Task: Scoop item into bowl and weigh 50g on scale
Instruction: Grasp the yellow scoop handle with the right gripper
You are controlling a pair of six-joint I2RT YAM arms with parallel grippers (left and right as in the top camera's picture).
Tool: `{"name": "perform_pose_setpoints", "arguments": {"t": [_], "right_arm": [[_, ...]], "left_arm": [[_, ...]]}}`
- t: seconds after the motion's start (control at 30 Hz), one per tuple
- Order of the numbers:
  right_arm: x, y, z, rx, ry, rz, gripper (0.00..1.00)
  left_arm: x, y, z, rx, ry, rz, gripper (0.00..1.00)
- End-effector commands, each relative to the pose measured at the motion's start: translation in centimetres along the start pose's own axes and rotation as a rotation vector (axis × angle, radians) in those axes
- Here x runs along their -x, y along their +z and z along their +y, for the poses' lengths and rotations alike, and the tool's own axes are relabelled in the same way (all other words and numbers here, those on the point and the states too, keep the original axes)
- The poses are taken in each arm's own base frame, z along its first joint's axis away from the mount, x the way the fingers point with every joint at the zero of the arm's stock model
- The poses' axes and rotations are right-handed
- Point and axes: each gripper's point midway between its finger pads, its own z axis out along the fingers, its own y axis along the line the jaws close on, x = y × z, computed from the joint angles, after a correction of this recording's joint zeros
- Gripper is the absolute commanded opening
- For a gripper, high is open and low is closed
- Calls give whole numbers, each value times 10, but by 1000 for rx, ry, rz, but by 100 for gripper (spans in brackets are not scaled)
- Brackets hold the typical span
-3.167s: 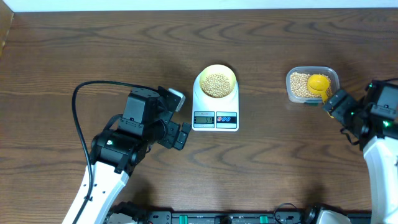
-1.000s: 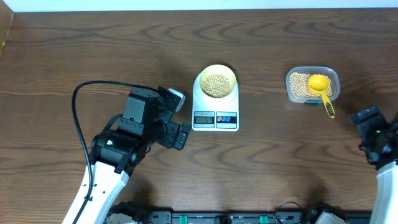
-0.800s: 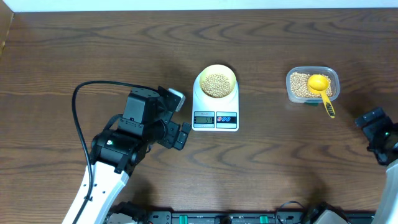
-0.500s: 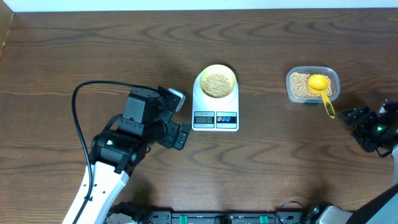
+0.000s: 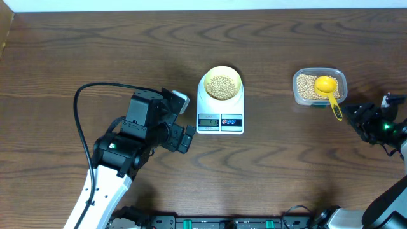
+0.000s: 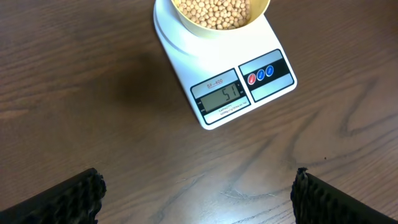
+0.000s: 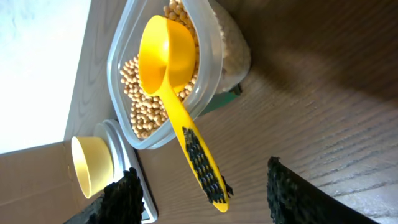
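The pale yellow bowl [image 5: 221, 83] stands on the white scale [image 5: 220, 118] and holds tan beans [image 5: 220, 86]. In the left wrist view the scale [image 6: 224, 81] reads 51, with the bowl [image 6: 261, 15] at the top edge. My left gripper [image 5: 184, 121] is open and empty to the left of the scale, over bare wood [image 6: 199, 199]. My right gripper [image 5: 357, 121] is open; its fingers [image 7: 214, 198] flank the tip of the yellow scoop's handle without touching it. The scoop [image 7: 168, 68] lies on the beans in the clear tub [image 7: 214, 56].
The clear tub [image 5: 320, 87] with beans stands at the right rear, and the scoop [image 5: 327, 89] has its handle sticking out over the tub's front rim. A black cable [image 5: 79, 121] loops at the left arm. The bowl [image 7: 90, 165] shows far off in the right wrist view.
My right gripper was open by the scoop, which now rests in the tub. It drew back to the right, then came back left to the handle tip. The left arm has not moved.
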Motion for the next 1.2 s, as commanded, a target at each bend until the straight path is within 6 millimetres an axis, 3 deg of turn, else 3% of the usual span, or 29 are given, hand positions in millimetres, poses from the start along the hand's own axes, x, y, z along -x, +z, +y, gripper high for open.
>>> {"name": "perform_pose_setpoints", "arguments": {"t": [0.0,0.57,0.77,1.17], "right_arm": [[0,1,4,30,-13,5,60],[1,15,-3,-86,-53,1,61],[3,20,4,-83,-81,-4,61],[-3,39,-10,-65,-23,50,63]], "left_arm": [[1,0,0,-5,-1,-2,98],[1,0,0,-5,-1,-2,98],[1,0,0,-5,-1,-2,98],[1,0,0,-5,-1,-2,98]]}}
